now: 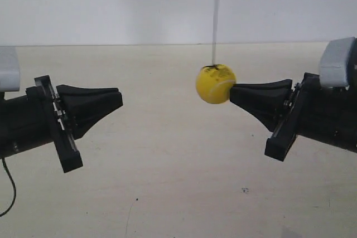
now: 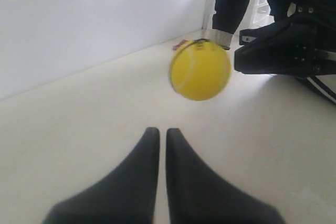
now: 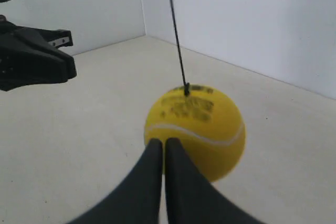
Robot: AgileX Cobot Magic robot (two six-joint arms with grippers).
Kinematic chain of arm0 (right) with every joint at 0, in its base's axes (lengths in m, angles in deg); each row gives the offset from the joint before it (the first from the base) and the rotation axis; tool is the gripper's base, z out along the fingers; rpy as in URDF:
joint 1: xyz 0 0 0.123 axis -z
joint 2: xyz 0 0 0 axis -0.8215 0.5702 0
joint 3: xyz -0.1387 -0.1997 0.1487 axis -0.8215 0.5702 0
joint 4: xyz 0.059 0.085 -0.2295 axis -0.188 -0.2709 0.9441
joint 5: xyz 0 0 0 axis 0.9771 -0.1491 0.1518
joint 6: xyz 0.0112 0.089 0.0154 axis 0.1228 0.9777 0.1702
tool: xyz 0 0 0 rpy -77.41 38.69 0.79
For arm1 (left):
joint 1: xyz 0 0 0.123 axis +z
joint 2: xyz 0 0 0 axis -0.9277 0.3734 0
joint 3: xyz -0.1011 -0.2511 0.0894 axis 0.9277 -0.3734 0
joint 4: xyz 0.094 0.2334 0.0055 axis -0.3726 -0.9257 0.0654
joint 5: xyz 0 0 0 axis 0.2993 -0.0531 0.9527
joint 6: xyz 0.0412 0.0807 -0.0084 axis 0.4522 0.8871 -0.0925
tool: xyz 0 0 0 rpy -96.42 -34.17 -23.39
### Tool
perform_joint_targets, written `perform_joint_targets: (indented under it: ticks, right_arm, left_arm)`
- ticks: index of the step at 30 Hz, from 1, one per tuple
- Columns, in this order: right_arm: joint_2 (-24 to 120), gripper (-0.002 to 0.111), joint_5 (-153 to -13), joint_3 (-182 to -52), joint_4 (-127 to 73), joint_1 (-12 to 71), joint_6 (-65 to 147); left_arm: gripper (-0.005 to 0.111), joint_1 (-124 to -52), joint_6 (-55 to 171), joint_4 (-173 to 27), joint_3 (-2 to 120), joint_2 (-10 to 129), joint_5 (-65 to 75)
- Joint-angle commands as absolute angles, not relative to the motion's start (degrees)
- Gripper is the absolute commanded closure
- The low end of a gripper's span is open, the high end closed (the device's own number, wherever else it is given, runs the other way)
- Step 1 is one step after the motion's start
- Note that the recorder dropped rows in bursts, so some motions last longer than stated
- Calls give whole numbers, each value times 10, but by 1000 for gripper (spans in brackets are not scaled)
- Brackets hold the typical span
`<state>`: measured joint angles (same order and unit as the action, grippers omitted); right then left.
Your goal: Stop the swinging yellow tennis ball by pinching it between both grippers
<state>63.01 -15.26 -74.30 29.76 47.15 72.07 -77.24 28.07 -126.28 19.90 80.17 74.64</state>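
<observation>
The yellow tennis ball hangs on a thin black string above the beige table. The arm at the exterior view's right is my right one: its gripper is shut and its tip touches the ball's side. In the right wrist view the ball sits right at that gripper, seam and black print facing me. My left gripper is shut too, well apart from the ball. From the left wrist the ball is blurred, ahead of the gripper, with the right gripper beside it.
A white wall stands behind the beige table, and the walls meet in a corner. A black cable hangs by the left arm. A dark upright shape and a small red object sit near the wall.
</observation>
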Motion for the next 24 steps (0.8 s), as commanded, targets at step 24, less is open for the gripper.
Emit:
perform_joint_targets:
  ticks: [24]
  right_arm:
    - [637,108,-133,-748,331,466,736]
  left_arm:
    - [102,-853,371,-1278,229,850,753]
